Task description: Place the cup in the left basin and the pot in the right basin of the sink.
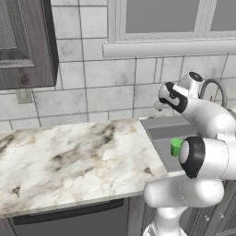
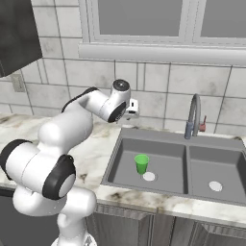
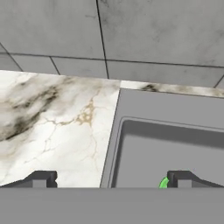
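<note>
The gripper (image 3: 111, 179) has its fingers spread wide apart, holding nothing and touching nothing, raised over the edge where the marble counter (image 3: 52, 122) meets the sink (image 3: 175, 111). Below it, the green cup (image 2: 141, 163) stands upright in the left basin (image 2: 163, 161), just beside the pale drain (image 2: 149, 177). Across the divider lies the right basin (image 2: 218, 168). Farther back, the curved faucet (image 2: 193, 115) rises before the tiled wall (image 2: 158, 81).
</note>
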{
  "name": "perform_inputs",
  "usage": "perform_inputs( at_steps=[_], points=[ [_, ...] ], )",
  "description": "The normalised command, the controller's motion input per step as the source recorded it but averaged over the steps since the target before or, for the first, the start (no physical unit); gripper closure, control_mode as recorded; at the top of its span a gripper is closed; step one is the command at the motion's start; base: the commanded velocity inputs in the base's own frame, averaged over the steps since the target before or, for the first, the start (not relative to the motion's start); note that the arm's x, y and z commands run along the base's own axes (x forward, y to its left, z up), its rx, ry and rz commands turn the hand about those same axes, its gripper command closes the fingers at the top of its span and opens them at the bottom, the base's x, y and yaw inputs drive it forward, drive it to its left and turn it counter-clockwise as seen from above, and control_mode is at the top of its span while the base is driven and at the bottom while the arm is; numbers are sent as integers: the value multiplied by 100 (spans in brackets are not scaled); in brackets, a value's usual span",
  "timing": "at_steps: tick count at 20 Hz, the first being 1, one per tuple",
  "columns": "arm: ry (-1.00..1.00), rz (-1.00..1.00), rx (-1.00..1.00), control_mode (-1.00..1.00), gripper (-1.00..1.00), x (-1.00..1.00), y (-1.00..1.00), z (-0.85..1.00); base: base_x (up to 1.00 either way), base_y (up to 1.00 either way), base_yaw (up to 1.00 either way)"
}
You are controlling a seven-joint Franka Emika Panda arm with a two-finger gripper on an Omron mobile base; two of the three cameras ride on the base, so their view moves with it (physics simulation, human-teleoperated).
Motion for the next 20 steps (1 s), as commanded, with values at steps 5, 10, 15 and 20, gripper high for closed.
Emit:
perform_inputs(
  at_steps=[5,10,15,20],
  points=[
    [0,0,0,100,-100,0,0,0,-9,11,0],
    [0,0,0,100,-100,0,0,0,-51,36,1],
    [0,0,0,100,-100,0,0,0,-76,32,3],
    [0,0,0,100,-100,0,0,0,-31,-11,0]
  ],
)
